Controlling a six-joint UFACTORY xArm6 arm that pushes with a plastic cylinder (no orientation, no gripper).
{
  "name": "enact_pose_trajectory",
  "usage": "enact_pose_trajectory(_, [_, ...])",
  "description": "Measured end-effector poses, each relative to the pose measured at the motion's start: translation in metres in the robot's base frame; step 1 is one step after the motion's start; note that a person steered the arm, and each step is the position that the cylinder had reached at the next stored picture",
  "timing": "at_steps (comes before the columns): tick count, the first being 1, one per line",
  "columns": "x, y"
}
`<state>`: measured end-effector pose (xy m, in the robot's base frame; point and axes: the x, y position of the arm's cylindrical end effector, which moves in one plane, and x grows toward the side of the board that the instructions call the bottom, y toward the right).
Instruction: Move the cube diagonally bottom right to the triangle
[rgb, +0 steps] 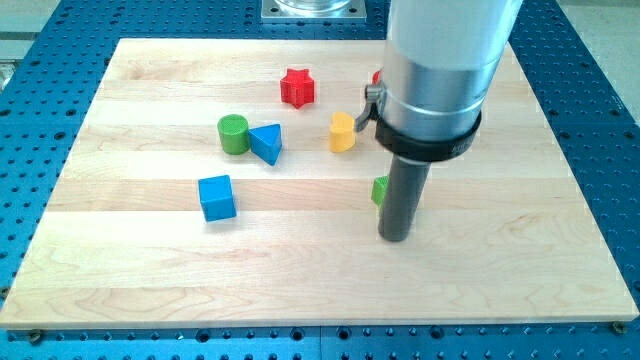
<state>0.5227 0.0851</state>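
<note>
A blue cube lies left of the board's centre. A blue triangle lies above and to the right of it, touching a green cylinder on its left. My tip rests on the board well to the right of the cube, about level with its lower edge. The rod and the arm's wide silver body rise from the tip toward the view's top. A green block shows only as a sliver at the rod's left side; its shape is hidden.
A red star lies near the board's top centre. A yellow block lies just left of the arm's body. A red sliver shows behind the arm. The wooden board sits on a blue perforated table.
</note>
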Motion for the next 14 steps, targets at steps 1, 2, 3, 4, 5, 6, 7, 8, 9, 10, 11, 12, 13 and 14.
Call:
enact_pose_trajectory(1, [-0.039, 0.006])
enact_pose_trajectory(2, [-0.029, 0.008])
enact_pose_trajectory(3, [0.023, -0.05])
enact_pose_trajectory(4, [0.039, -0.128])
enact_pose_trajectory(5, [0.031, -0.212])
enact_pose_trajectory(6, [0.005, -0.246])
enact_pose_trajectory(7, [-0.027, -0.237])
enact_pose_trajectory(8, [-0.036, -0.199])
enact_pose_trajectory(9, [-0.037, -0.169])
enact_pose_trajectory(10, [-0.026, -0.182])
enact_pose_trajectory(11, [0.003, -0.173])
enact_pose_trajectory(12, [-0.007, -0.157])
enact_pose_trajectory(13, [-0.023, -0.132])
enact_pose_trajectory(14, [-0.044, -0.118])
